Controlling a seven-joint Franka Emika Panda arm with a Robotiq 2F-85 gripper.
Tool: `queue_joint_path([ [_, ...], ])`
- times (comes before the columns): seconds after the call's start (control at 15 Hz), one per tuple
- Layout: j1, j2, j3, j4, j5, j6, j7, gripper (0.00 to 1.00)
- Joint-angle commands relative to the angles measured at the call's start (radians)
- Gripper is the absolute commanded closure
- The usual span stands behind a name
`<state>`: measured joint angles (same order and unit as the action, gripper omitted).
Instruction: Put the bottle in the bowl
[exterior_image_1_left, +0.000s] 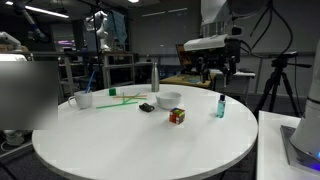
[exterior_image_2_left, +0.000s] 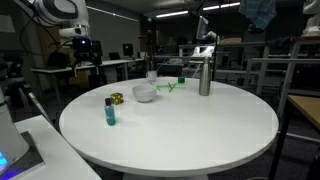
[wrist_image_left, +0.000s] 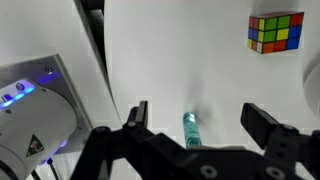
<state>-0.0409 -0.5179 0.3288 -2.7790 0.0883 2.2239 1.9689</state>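
Note:
The small teal-blue bottle (exterior_image_1_left: 220, 106) with a dark cap stands upright on the round white table (exterior_image_1_left: 130, 140), also in an exterior view (exterior_image_2_left: 110, 111). The white bowl (exterior_image_1_left: 168, 99) sits nearer the table's middle, also in an exterior view (exterior_image_2_left: 145, 93); its rim shows at the right edge of the wrist view (wrist_image_left: 313, 78). My gripper (exterior_image_1_left: 216, 70) hangs open and empty well above the bottle, also in an exterior view (exterior_image_2_left: 86, 64). In the wrist view the bottle (wrist_image_left: 190, 128) appears between the open fingers (wrist_image_left: 198, 120), far below them.
A Rubik's cube (exterior_image_1_left: 177, 116) lies between bottle and bowl, also in the wrist view (wrist_image_left: 276, 31). A tall grey metal bottle (exterior_image_1_left: 154, 77), a white cup (exterior_image_1_left: 85, 99), a green item (exterior_image_1_left: 120, 97) and a small dark object (exterior_image_1_left: 146, 107) stand beyond the bowl.

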Motion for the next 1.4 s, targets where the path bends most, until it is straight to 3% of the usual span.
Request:
queue_joint_path([
  [0.0, 0.018, 0.013, -0.034, 0.0, -0.013, -0.029, 0.056, 0.0],
  [0.6, 0.019, 0.035, -0.076, 0.0, -0.132, 0.009, -0.106, 0.0],
  [0.87, 0.053, -0.003, -0.051, 0.001, -0.17, 0.071, -0.152, 0.0],
  [0.93, 0.026, 0.023, -0.064, 0.002, -0.162, 0.042, -0.122, 0.0],
  [1.33, 0.059, 0.005, -0.055, 0.004, -0.162, 0.057, -0.133, 0.0],
])
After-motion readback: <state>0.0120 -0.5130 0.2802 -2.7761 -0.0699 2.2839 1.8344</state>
